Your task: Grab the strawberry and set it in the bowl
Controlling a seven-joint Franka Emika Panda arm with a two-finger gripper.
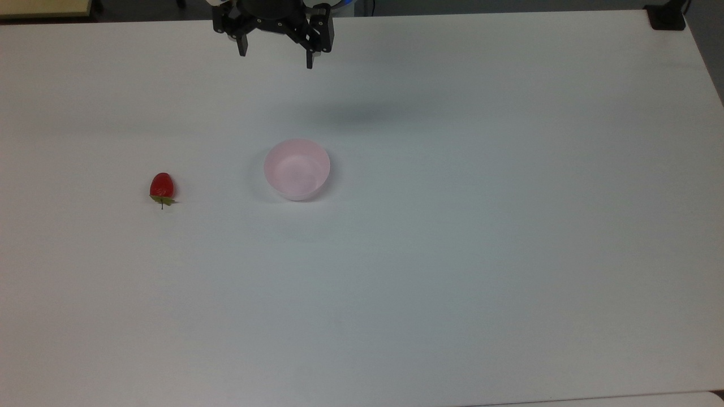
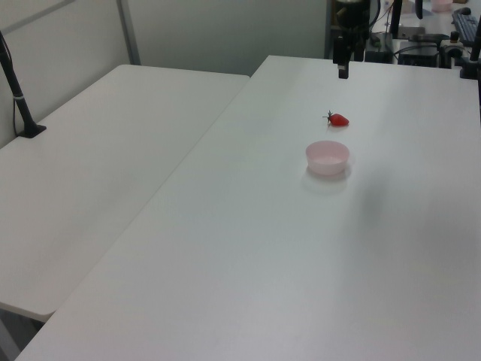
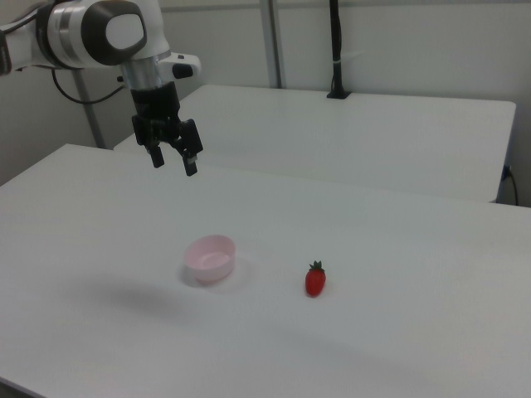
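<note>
1. The strawberry [image 1: 162, 186] lies on the white tabletop [image 1: 452, 254], well to the top view's left of the bowl [image 1: 297, 168].
2. The bowl sits upright.
3. The tool [image 1: 276, 58] hangs high above, fingers spread wide, holding nothing.

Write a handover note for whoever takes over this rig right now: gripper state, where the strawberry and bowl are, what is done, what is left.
Gripper: open, holding nothing, hanging well above the table, away from both items.
Strawberry: lying on the table at the top view's left of the bowl, apart from it, leaves and stem pointing toward the top view's bottom edge.
Bowl: upright near the table's middle, with nothing in it.
Done: nothing yet; the strawberry is untouched.
Left: move over the strawberry, come down, grip it, lift, carry it over the bowl and release.
</note>
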